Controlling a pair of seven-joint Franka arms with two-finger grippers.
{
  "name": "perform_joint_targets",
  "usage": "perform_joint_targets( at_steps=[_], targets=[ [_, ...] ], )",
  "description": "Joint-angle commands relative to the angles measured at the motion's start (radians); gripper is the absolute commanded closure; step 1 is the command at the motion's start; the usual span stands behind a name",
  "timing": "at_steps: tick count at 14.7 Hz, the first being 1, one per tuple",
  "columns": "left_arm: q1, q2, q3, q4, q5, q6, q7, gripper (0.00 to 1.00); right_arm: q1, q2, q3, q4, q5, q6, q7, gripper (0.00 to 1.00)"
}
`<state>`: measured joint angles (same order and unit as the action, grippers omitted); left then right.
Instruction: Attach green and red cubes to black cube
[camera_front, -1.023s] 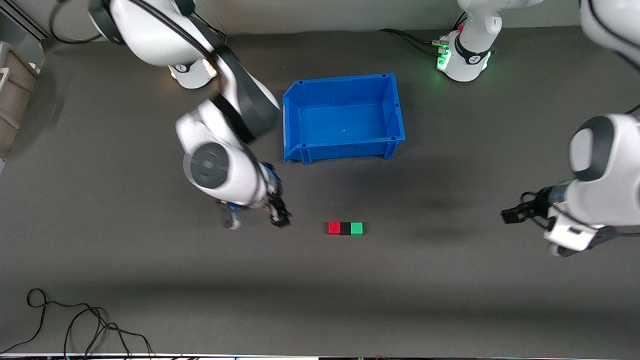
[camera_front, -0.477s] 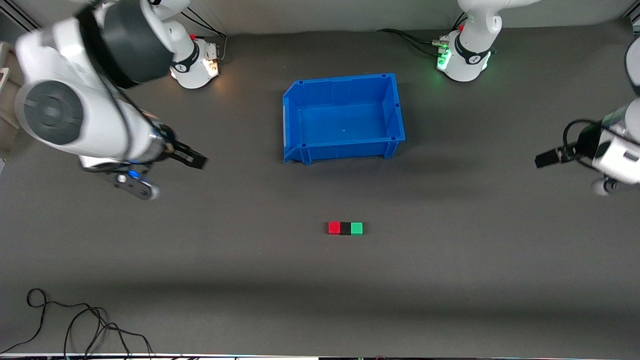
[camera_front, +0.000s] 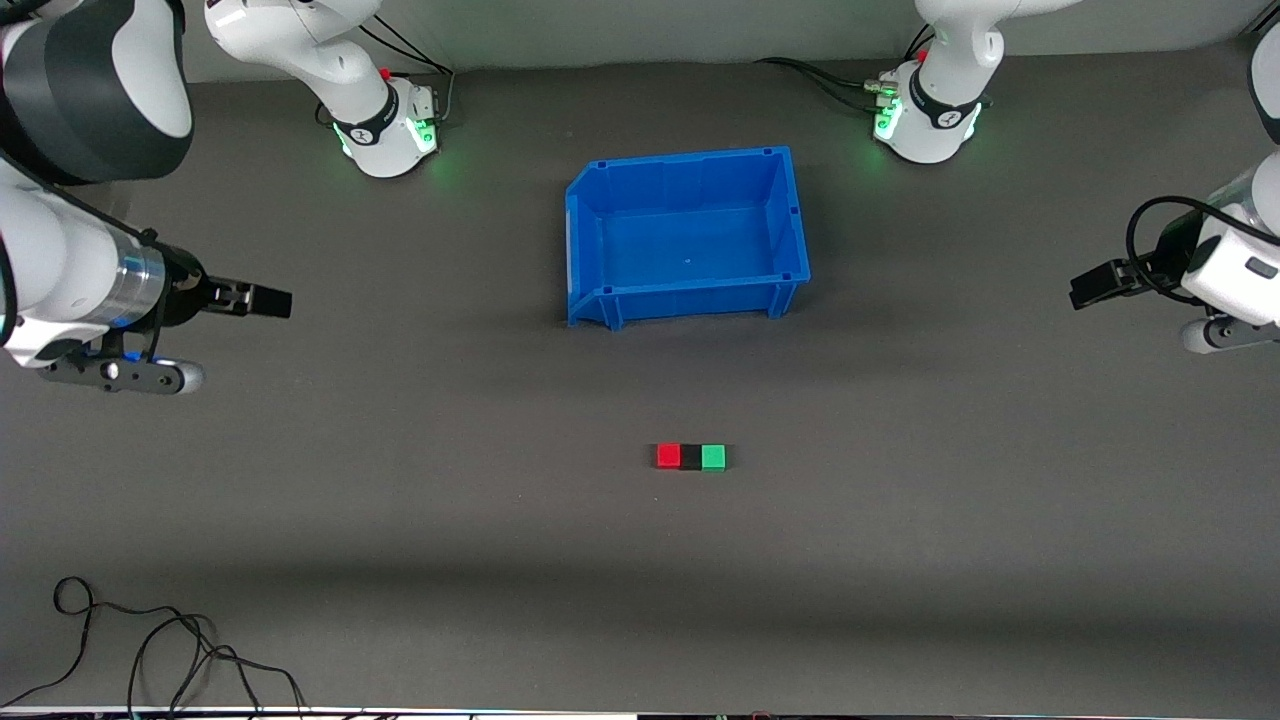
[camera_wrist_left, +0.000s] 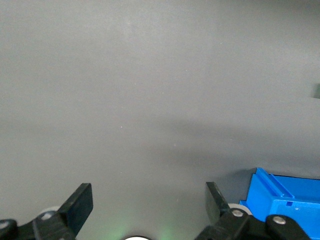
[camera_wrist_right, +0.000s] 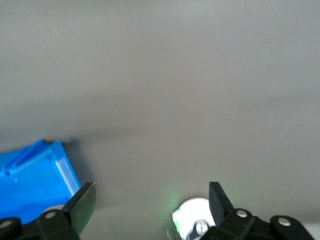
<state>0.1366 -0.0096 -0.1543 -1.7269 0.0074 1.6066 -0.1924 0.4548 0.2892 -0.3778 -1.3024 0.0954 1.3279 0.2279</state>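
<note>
The red cube (camera_front: 668, 456), the black cube (camera_front: 690, 457) and the green cube (camera_front: 713, 457) lie joined in one short row on the dark table, the black one in the middle, nearer the front camera than the blue bin (camera_front: 686, 296). No gripper touches them. My right gripper (camera_front: 262, 299) hangs open and empty over the table at the right arm's end. In its wrist view, the right gripper (camera_wrist_right: 151, 196) has nothing between its fingers. My left gripper (camera_front: 1090, 284) hangs open at the left arm's end. The left gripper (camera_wrist_left: 148, 197) is also empty.
The blue bin is open-topped and holds nothing; its corner (camera_wrist_left: 280, 200) shows in the left wrist view and its wall (camera_wrist_right: 35, 180) in the right wrist view. A black cable (camera_front: 150, 640) curls on the table's near corner at the right arm's end.
Both arms have pulled up and away from the cube row toward their own ends of the table. The three cubes have stayed put.
</note>
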Motion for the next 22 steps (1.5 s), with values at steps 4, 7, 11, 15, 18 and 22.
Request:
perform_joint_targets(
  at_steps=[4, 7, 11, 15, 18, 22],
  targets=[
    [-0.093, -0.032, 0.083, -0.016, -0.006, -0.005, 0.057, 0.00, 0.019, -0.145, -0.010, -0.212, -0.020, 0.220, -0.027, 0.00],
    [-0.178, -0.017, 0.144, 0.013, 0.012, -0.016, 0.059, 0.00, 0.024, -0.145, -0.021, -0.212, -0.020, 0.221, -0.027, 0.00],
    [-0.167, 0.025, 0.139, 0.076, 0.013, -0.053, 0.059, 0.00, 0.024, -0.145, -0.021, -0.212, -0.022, 0.221, -0.027, 0.00],
    [-0.164, 0.076, 0.139, 0.136, -0.010, -0.106, 0.053, 0.00, -0.060, -0.148, 0.037, -0.210, -0.020, 0.218, -0.027, 0.00],
    [-0.161, 0.074, 0.141, 0.141, 0.003, -0.114, 0.074, 0.00, -0.324, -0.180, 0.289, -0.222, -0.028, 0.215, -0.027, 0.00],
    [-0.161, 0.082, 0.139, 0.159, -0.001, -0.077, 0.071, 0.00, -0.493, -0.249, 0.445, -0.274, -0.037, 0.221, -0.027, 0.00]
  ],
)
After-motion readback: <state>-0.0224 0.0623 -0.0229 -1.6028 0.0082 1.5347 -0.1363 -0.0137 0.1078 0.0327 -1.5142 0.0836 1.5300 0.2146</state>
